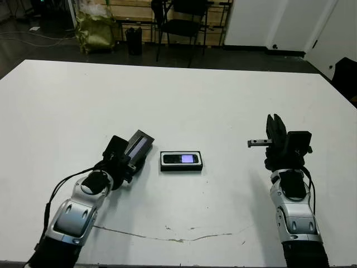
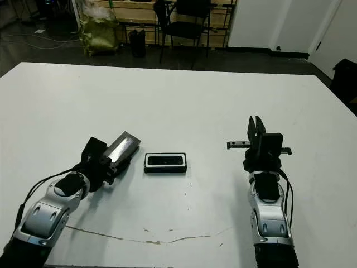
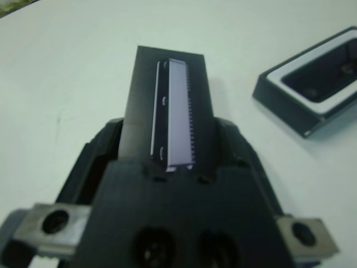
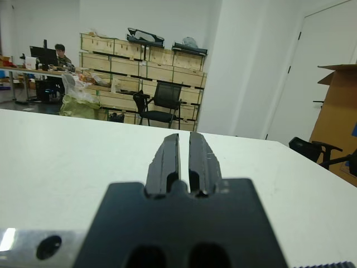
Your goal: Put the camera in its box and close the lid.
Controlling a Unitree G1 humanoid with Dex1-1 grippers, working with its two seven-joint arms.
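Observation:
The box (image 1: 181, 161) sits in the middle of the table, black-walled with a white rim. A dark bar, the camera (image 2: 165, 161), lies inside it. To the left of the box my left gripper (image 1: 130, 157) is shut on the lid (image 1: 139, 146), a flat black cover with a pale glossy stripe, held at a tilt. The left wrist view shows the lid (image 3: 167, 95) between the fingers (image 3: 109, 139) and the box (image 3: 312, 78) off to one side. My right gripper (image 1: 274, 121) is shut on nothing, raised over the table well right of the box.
A thin dark scratch (image 1: 167, 237) runs across the table near its front edge. Beyond the far edge stand a black chair (image 1: 184, 22), a yellow-green bag (image 1: 97, 28) and wooden crates. A person (image 4: 60, 56) sits at a distant desk.

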